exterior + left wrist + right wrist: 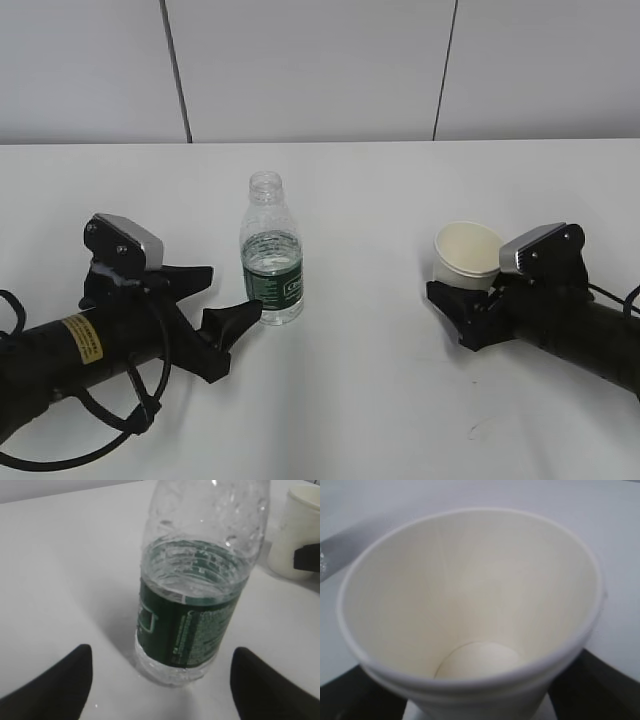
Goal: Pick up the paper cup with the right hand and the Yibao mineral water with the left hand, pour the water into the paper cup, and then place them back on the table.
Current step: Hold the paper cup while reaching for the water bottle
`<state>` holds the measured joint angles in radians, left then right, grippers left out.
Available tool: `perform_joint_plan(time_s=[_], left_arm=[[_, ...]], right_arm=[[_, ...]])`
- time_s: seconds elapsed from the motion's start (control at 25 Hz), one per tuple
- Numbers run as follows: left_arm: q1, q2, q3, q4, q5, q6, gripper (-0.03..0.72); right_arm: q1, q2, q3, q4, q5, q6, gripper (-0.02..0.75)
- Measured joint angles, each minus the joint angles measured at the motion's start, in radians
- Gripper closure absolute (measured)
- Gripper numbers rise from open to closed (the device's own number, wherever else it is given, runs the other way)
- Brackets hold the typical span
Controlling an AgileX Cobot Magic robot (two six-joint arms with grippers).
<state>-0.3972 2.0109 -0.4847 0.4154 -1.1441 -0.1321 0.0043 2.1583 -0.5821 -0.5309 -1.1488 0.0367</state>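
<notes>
The Yibao mineral water (271, 262) stands upright on the table (370, 400), uncapped, about half full; it fills the left wrist view (192, 605). My left gripper (230, 290) is open, its two black fingers just short of the bottle's base on either side, not touching it (161, 656). The paper cup (466, 254) stands at the right, empty, its cream inside filling the right wrist view (470, 595). My right gripper (462, 295) has the cup's lower part between its fingers (480, 702), which are only starting to close and do not grip it yet. The cup also shows in the left wrist view (295, 530).
A grey panelled wall (320, 60) runs behind the table's far edge. A black cable (100, 420) loops under the left arm. A small dark scuff (478, 430) marks the tabletop at the front right.
</notes>
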Motion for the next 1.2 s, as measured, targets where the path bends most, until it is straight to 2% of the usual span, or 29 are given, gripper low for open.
perform_joint_plan(time_s=[0.12, 0.4, 0.56, 0.68, 0.84, 1.2], left_arm=[[0.000, 0.000, 0.000, 0.014, 0.000, 0.000, 0.167], [0.000, 0.000, 0.000, 0.042, 0.000, 0.000, 0.162], [0.000, 0.000, -0.004, 0.049, 0.001, -0.001, 0.104], [0.000, 0.002, -0.041, 0.058, 0.002, -0.034, 0.077], [0.000, 0.035, -0.122, 0.124, 0.000, -0.113, 0.071], [0.000, 0.082, -0.215, 0.150, 0.019, -0.128, 0.071]], right_arm=[[0.000, 0.000, 0.000, 0.000, 0.000, 0.000, 0.164], [0.000, 0.000, 0.000, 0.000, 0.000, 0.000, 0.169], [0.000, 0.000, 0.000, 0.000, 0.000, 0.000, 0.169], [0.000, 0.000, 0.000, 0.000, 0.000, 0.000, 0.170], [0.000, 0.000, 0.000, 0.000, 0.000, 0.000, 0.171], [0.000, 0.000, 0.000, 0.000, -0.002, 0.000, 0.172]])
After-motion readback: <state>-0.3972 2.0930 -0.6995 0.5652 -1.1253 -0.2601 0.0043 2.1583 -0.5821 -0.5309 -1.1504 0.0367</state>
